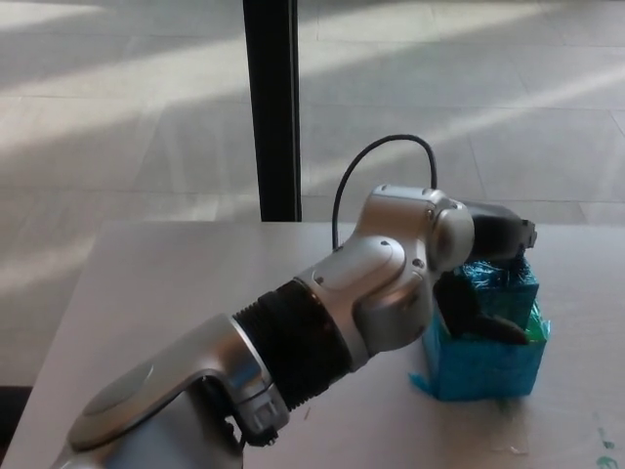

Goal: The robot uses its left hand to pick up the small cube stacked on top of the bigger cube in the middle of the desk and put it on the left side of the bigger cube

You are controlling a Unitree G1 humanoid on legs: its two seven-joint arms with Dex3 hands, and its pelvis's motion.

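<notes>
The small blue cube (511, 281) sits on top of the bigger blue cube (480, 371) at the right middle of the desk (166, 283). My left arm reaches in from the lower left. My left hand (488, 246) is down over the small cube, its fingers (503, 234) behind the cube's top and the thumb (476, 318) across its front face. The hand is open around the small cube, which still rests on the bigger one. The hand hides much of the small cube's left side. My right hand does not show.
A black upright post (269, 107) stands just beyond the desk's far edge. A black cable (383, 154) loops above my wrist. Bare desk surface lies to the left of the bigger cube, partly under my forearm (322, 332). Tiled floor lies beyond.
</notes>
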